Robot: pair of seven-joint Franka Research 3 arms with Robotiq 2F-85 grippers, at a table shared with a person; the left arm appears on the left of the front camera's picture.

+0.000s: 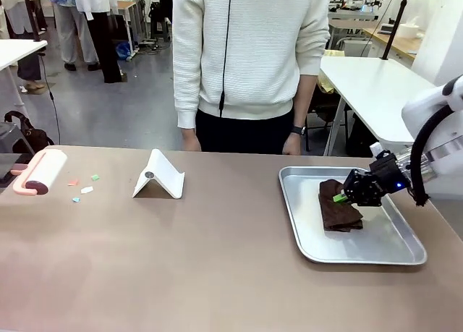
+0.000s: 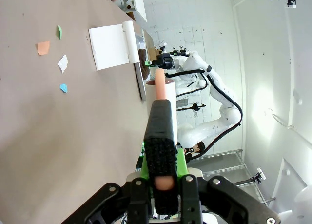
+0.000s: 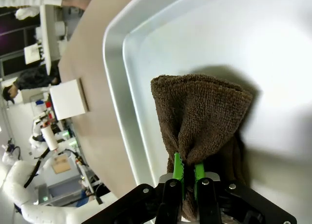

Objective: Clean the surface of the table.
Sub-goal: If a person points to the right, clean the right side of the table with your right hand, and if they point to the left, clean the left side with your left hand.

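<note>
brown cloth (image 3: 202, 116): lower end hidden in right gripper (image 3: 185, 173) | scraps (image 1: 87, 190): too small to identify

- The brown table (image 1: 217, 267) is wide and smooth.
- A white stand (image 1: 159, 176) sits on it.
- Small paper bits (image 1: 87, 190) lie left of the stand.
- A silver tray (image 1: 376, 241) lies right of the stand.
</note>
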